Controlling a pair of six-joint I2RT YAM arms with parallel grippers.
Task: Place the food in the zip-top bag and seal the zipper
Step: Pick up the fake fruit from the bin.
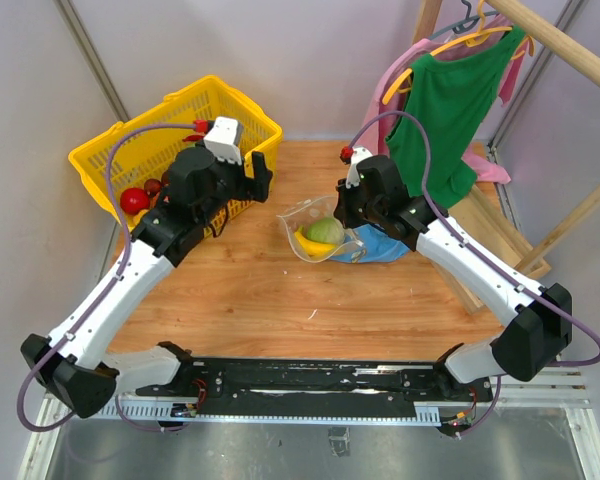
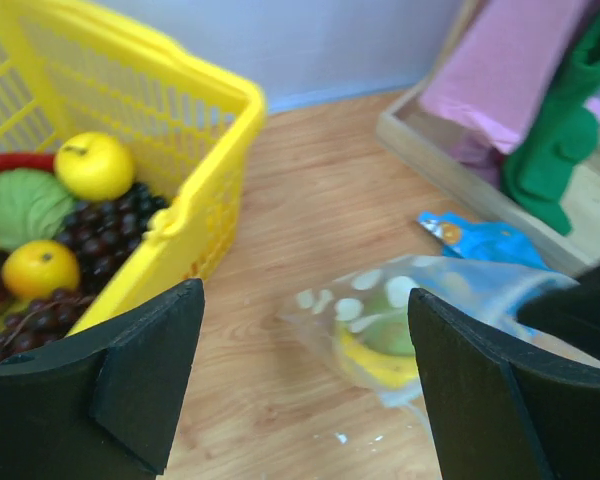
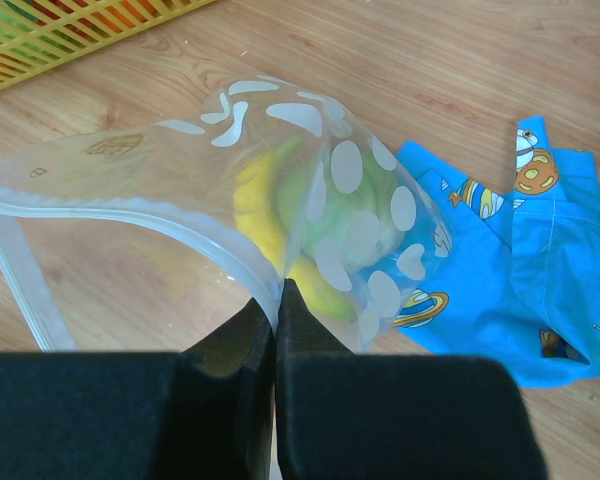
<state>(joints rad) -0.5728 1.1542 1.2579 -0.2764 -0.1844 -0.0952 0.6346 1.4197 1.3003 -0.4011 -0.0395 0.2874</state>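
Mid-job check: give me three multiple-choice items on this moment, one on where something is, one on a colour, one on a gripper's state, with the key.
1. Where is the banana? A in a bowl; B inside the zip-top bag; C on a plate.
2. What colour is the cloth lying beside the bag? A blue; B red; C white.
3. How is the right gripper? A open above the bag; B shut on nothing; C shut on the bag's mouth edge.
Key: B, its yellow shows through the clear plastic; A, it is blue with planet prints; C, its jaws are closed on the zipper strip.
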